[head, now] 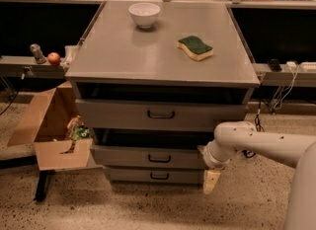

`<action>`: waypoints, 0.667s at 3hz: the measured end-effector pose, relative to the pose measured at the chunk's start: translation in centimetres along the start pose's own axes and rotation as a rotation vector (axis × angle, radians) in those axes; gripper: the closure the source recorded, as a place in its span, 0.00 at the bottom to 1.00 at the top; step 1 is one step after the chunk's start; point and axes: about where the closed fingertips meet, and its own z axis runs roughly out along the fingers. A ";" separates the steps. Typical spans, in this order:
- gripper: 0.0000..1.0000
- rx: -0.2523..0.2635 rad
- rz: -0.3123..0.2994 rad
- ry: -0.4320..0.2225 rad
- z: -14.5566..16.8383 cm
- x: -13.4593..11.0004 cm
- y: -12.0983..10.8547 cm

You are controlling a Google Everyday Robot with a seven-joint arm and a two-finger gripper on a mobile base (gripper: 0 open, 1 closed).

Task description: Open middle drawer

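Your gripper (211,179) hangs pointing down, just off the right end of the middle drawer (128,156) and a touch lower. The drawer's handle (159,159) sits well to the gripper's left, untouched. The gripper is wide open.

Matt grey metal on the middle drawer (148,156), dull sheen on the cabinet top (148,58). Glossy white on the bowl (144,14); rough green over soft yellow on the sponge (195,48). Brown cardboard for the box (52,125). Smooth cream plastic on the gripper (211,180), low by that drawer's right end.
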 end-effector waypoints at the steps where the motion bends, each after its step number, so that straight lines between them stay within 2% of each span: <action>1: 0.00 -0.020 0.005 -0.001 2.1 -0.1 -1.4; 2: 0.16 -0.044 0.008 -0.009 3.7 -0.5 -2.4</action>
